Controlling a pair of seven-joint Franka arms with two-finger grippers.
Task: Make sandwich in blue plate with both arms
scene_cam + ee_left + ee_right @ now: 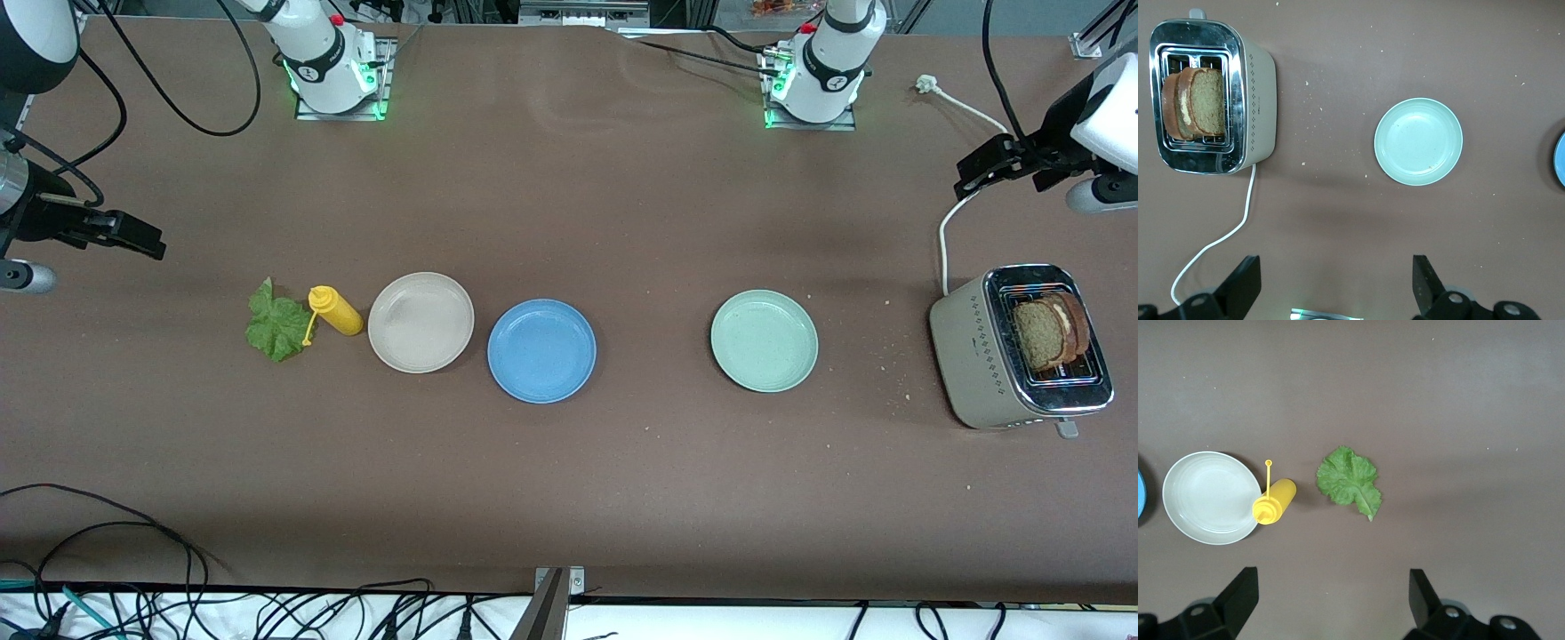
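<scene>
The empty blue plate (541, 350) sits mid-table between a beige plate (420, 322) and a pale green plate (764, 340). Two brown bread slices (1049, 333) stand in the toaster (973, 356) at the left arm's end; the left wrist view shows the bread (1201, 103) too. A green lettuce leaf (277, 326) lies flat at the right arm's end, and it shows as the lettuce (1348, 482) in the right wrist view. My left gripper (982, 169) (1336, 273) hangs open and empty above bare table near the toaster. My right gripper (133, 236) (1331, 590) hangs open and empty above bare table near the lettuce.
A yellow squeeze bottle (335, 310) lies on its side between the lettuce and the beige plate. The toaster's white cord (944, 240) runs toward the robots' bases. Crumbs dot the table around the toaster. Cables hang along the table edge nearest the front camera.
</scene>
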